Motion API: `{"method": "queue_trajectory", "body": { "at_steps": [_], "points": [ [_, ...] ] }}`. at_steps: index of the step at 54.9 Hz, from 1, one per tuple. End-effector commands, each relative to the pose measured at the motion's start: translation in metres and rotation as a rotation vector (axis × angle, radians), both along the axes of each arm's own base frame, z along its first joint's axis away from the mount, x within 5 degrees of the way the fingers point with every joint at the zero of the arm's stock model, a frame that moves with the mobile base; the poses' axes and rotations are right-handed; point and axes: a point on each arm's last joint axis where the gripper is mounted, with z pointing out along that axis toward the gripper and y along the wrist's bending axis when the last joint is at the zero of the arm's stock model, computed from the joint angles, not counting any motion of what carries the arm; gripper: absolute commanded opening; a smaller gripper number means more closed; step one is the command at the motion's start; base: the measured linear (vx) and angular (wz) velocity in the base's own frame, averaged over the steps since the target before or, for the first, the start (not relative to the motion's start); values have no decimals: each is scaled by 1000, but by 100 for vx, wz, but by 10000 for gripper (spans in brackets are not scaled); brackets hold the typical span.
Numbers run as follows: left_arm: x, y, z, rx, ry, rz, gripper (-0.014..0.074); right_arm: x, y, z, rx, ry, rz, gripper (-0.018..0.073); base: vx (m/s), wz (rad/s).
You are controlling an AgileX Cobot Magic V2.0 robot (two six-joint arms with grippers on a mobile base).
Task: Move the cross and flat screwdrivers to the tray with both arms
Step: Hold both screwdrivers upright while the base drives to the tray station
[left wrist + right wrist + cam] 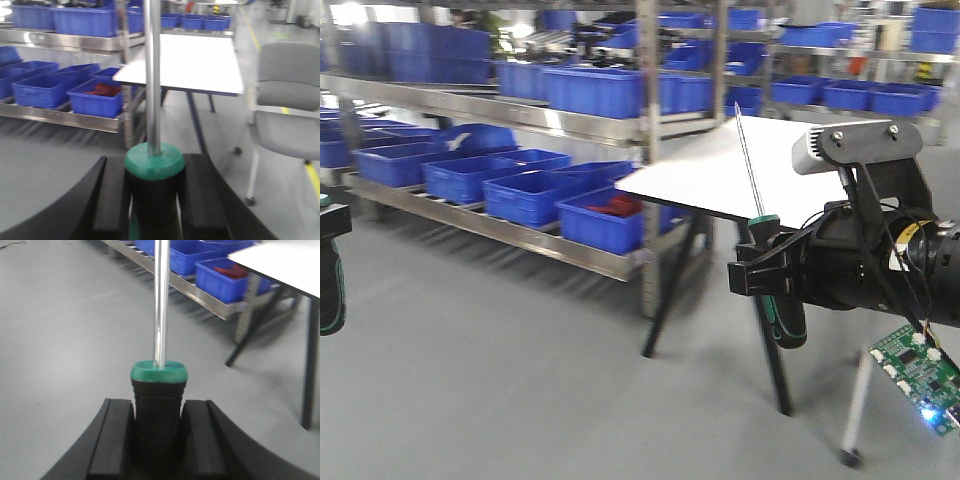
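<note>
Floor (pixel 500 380): plain grey. The left wrist view alone shows yellow lines on it, far right.
Shelving rack (pixel 648 120): steel, behind the work space. The front view shows several tiers; each wrist view shows only part of it.
White table (pixel 720 175): dark legs, standing beside the rack. The right wrist view catches one corner and its legs.
Chair (pixel 287 100): grey, on castors, right of the table. It appears in the left wrist view; the front view shows only a leg.
Right arm (pixel 880 260): black, reaching in from the right edge of the front view.
Blue bins (pixel 530 195): in rows on the rack, blurred. One near the table holds red items (pixel 618 205) that are too soft to identify.
Left gripper (pixel 154 175): narrowed, with a black pad (pixel 115 200) pressed to each side of a handle.
Right gripper (pixel 158 412): also narrowed, clamping a handle between its pads (pixel 112 440).
Left screwdriver (pixel 152 75): held in the left gripper, its shaft running up out of frame. The front view shows only a slice of its handle at the left edge.
Right screwdriver (pixel 780 290): held in the right gripper, off the table. The shaft points up, leaning slightly left, and crosses in front of the table top.
Tips: cut off or too thin to see, so cross and flat cannot be told apart.
Circuit board (pixel 918 375): green, with a blue light, hanging under the right arm.
</note>
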Motion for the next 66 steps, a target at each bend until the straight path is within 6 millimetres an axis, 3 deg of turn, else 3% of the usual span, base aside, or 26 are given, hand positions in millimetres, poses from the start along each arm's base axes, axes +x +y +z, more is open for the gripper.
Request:
{"method": "queue_trajectory", "body": {
  "at_steps": [1, 66],
  "points": [
    [-4, 1, 14, -47, -56, 26, 0, -6, -3, 29, 56, -152, 1, -8, 58, 65],
    [-4, 0, 14, -45, -48, 11, 0, -6, -3, 29, 56, -151, 1, -8, 62, 56]
  ]
}}
